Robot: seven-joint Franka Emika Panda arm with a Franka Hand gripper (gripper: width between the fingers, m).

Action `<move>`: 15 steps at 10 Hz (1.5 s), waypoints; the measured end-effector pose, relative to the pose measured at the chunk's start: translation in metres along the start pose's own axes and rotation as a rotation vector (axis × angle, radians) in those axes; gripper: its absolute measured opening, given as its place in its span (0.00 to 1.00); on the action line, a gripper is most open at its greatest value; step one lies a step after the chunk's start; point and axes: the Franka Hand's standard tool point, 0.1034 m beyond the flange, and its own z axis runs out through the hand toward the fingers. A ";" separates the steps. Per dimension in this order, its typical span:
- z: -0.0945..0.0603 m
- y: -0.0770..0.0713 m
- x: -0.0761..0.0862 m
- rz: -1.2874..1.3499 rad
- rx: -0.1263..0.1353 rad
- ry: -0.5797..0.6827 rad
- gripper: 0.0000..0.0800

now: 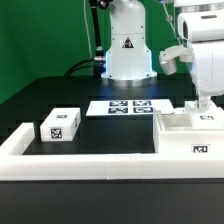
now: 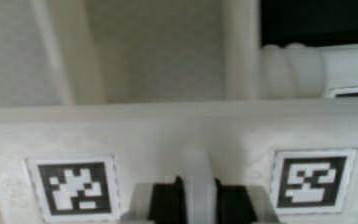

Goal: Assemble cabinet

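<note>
- Gripper [image 1: 205, 106] hangs from the arm at the exterior view's right, low over the rear part of the cabinet [image 1: 190, 140]. Contact cannot be confirmed from that view.
- In the wrist view the gripper [image 2: 194, 200] shows two dark fingers [image 2: 165, 203] close together, with a narrow pale strip between them. They pinch a part.
- Location of the cabinet: it is a large white box standing on the black table [image 1: 100, 135] at the exterior view's right. It sits close behind the rail [image 1: 90, 166]; touching or not cannot be told.
- Open compartments show on its upper side. One front tag [image 1: 200, 148] is on the face toward the camera.
- In the wrist view a broad white face of a separate part, held by the fingers [image 2: 176, 130], lies directly beyond them. It bears two square tags [image 2: 73, 187], one to either side of the fingers. Further white walls stand beyond it, and their detail is blurred.
- One small white box [image 1: 60, 124], tagged on its near face, stands alone on the table toward the exterior view's left. It is well apart from the cabinet and the gripper.
- Flat on the table in front of the robot base [image 1: 128, 45] lies the marker board [image 1: 125, 105], between the small white box and the cabinet.
- Along the near table edge runs the rail, long, low and white. Its short leg turns back at the exterior view's left, near the small white box.
</note>
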 end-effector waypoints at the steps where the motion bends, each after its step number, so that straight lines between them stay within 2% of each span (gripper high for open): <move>1: 0.000 0.012 0.000 0.006 -0.006 0.004 0.08; 2: 0.000 0.024 0.001 0.001 -0.018 0.010 0.08; 3: 0.000 0.029 0.000 -0.002 -0.015 0.010 0.08; 5: 0.001 0.029 0.001 -0.008 0.002 0.005 0.08; 9: 0.001 0.029 0.000 -0.008 0.001 0.005 0.08; 10: 0.000 0.030 0.001 -0.004 0.000 0.005 0.29; 11: -0.010 0.031 0.004 0.012 -0.006 0.001 0.29; 12: -0.025 0.032 0.008 0.023 -0.025 0.000 0.52; 13: -0.035 0.028 0.011 0.038 -0.037 -0.003 0.69; 14: -0.038 0.021 0.012 0.051 -0.040 -0.005 0.79; 15: -0.035 0.021 0.010 0.054 -0.035 -0.004 0.79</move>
